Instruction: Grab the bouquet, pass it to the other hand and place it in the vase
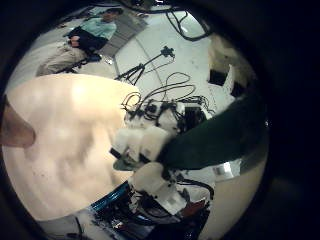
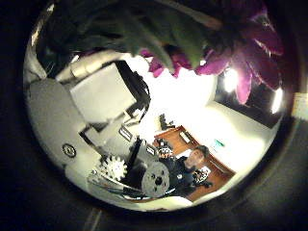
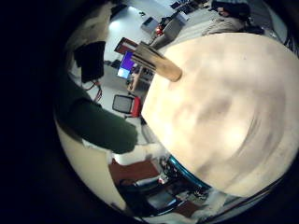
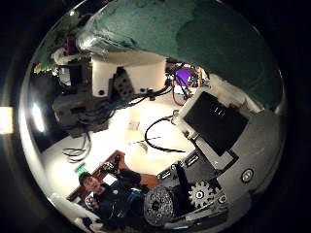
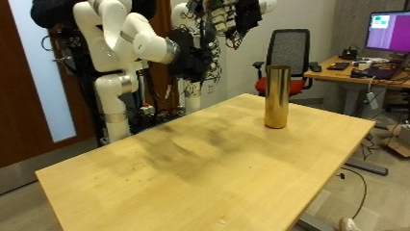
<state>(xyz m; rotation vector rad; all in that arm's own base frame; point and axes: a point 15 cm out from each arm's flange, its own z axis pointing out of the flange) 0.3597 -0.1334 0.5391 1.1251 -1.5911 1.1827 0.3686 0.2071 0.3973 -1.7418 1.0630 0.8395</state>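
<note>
Both my arms are raised well above the table. My right hand (image 5: 192,53) is the nearer, lower one. My left hand (image 5: 241,19) is higher and just beside it, and both show as dark, jointed clusters of black and white parts.

The dark, leafy bouquet (image 2: 221,48) is up here between my hands, nowhere near the table. In the left thumb side view its pointed petals and broad, smooth leaves crowd close over my palm. In the right thumb side view its matte, bundled lower part (image 4: 185,39) fills the space against my right palm, and my left hand's blocky white fingers (image 4: 112,73) are clamped on it. In the left little finger side view the stem end (image 1: 210,140) tapers into my right hand's fingers (image 1: 140,148), which are curled round it. As far as I can tell, both hands have hold of it.

The tall, shiny golden metal cylinder vase (image 5: 275,96) stands upright near the far edge of the pale wooden table (image 5: 192,164). The tabletop is smooth and flat, with a darker smudged patch in the middle.

Behind it are a black mesh office chair (image 5: 293,53), a wooden desk (image 5: 352,72) with a lit monitor (image 5: 389,29), and a dark brown door (image 5: 19,87).
</note>
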